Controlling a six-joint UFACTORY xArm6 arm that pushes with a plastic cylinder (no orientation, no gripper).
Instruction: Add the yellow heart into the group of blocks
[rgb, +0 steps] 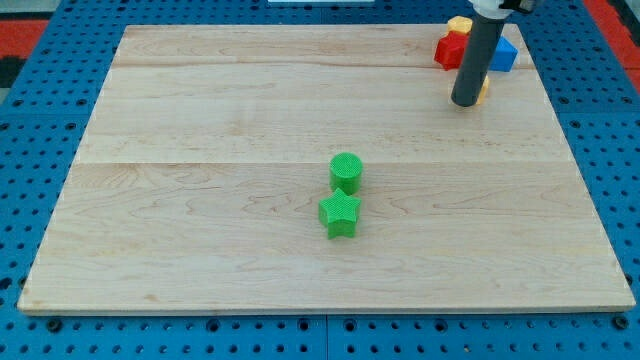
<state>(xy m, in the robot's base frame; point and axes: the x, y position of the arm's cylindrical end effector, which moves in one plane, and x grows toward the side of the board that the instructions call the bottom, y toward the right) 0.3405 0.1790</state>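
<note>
My tip rests on the board near the view's top right corner. A small yellow block peeks out just right of the rod, touching it or nearly so; the rod hides most of it, so I cannot make out its shape. Just above the tip sits a tight cluster: a red block, a blue block and a yellow-orange block at the board's top edge. The rod covers the middle of this cluster.
A green cylinder and a green star sit touching each other near the board's middle, far below and left of the tip. The wooden board lies on a blue perforated table.
</note>
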